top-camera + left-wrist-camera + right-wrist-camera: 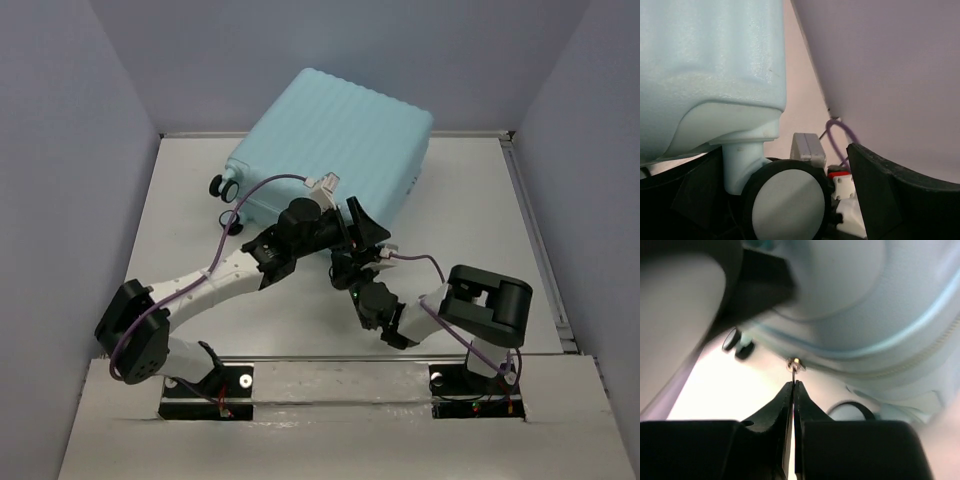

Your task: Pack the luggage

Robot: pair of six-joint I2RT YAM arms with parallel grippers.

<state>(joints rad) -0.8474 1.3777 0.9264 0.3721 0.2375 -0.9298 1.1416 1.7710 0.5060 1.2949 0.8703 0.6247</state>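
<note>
Closest in: right gripper [793, 386] is seen pinched together, tips meeting on the small metal zipper pull [794, 364] at the shell seam. The luggage [335, 140] is laid flat and shut at the far middle of the table [470, 200], skewed, wheels along the near side. The left gripper [782, 172] is spread wide with a caster wheel [787, 202] between the fingers; contact cannot be told.

Step judged: zipper being worked, case possibly braced at the caster. Opening or closing cannot be told. Next move: the pull is to be let go as the right gripper opens. An off-axis yank would likely slip the tab.

Room: the far corner of the case is close to the back wall, and side walls [60, 150] bound left and right. Bare table is available near and to the right. Both wrists are crowded at the near edge of the case, so arm-to-arm clearance is judged the tight spot.
</note>
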